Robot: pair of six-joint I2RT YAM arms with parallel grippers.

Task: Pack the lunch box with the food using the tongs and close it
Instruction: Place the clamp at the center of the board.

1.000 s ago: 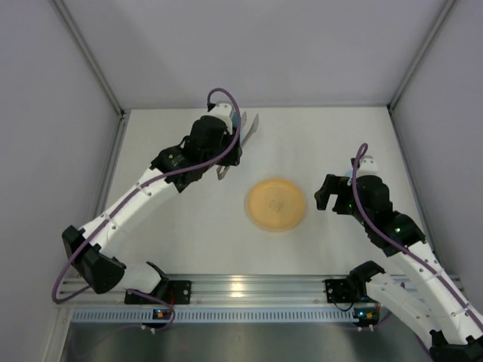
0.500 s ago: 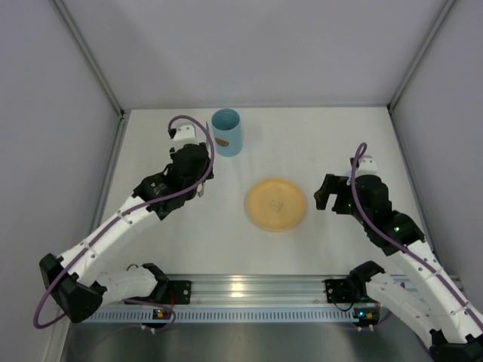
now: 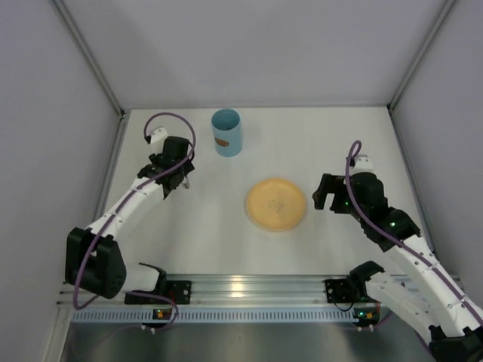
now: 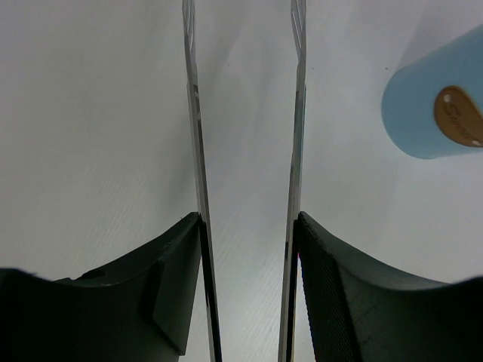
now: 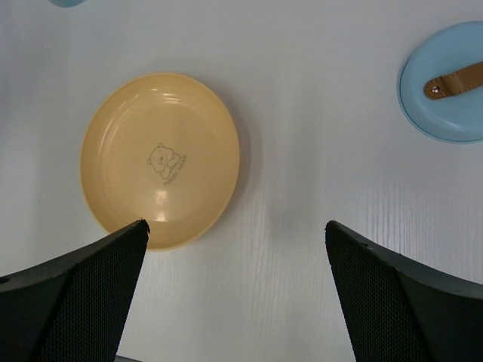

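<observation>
Looks nearly done tbh: no food on the plate (image 3: 275, 220), lunch box (image 3: 226, 134) back-left of it, lid (image 5: 445, 117) off to the plate's right, tongs (image 4: 294, 151) clamped in the left gripper (image 4: 247, 226), right gripper (image 5: 235, 226) wide apart and empty, only closing left.

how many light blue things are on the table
2. The tub stands at the far side, beyond the plate. The lid lies flat right of the plate, seen only by the right wrist camera; others may be hidden.

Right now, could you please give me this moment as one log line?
left gripper: holding tongs | right gripper: open, beside plate | plate: bare | lunch box: upright | lid: off
</observation>
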